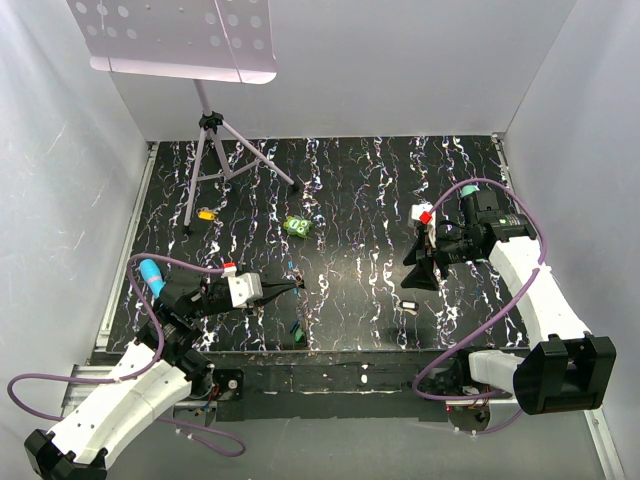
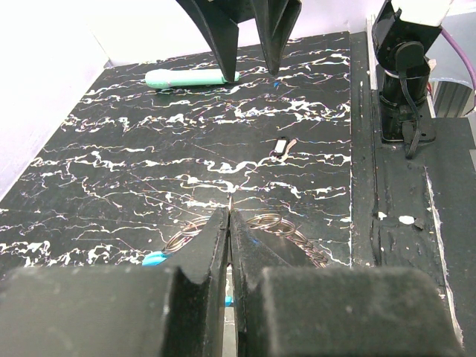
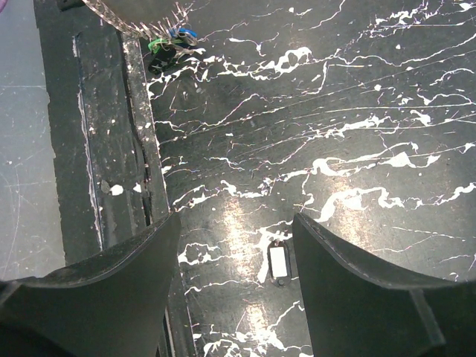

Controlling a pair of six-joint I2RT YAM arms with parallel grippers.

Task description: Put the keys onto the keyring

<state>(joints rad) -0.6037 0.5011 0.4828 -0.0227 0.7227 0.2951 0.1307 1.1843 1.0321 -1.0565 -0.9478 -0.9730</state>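
The keyring (image 2: 279,222) lies beneath the closed left fingers (image 2: 210,245).

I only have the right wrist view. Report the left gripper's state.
Observer: The left gripper is shut, its tips over the keyring; whether it pinches the ring I cannot tell.
Operator: Tell me what lies near my gripper, out of frame.
Observer: A mint-green marker lies on the table close by the right gripper.
Operator: Name something farther back.
Observer: A bright green lumpy object sits mid-table, apart from both grippers.
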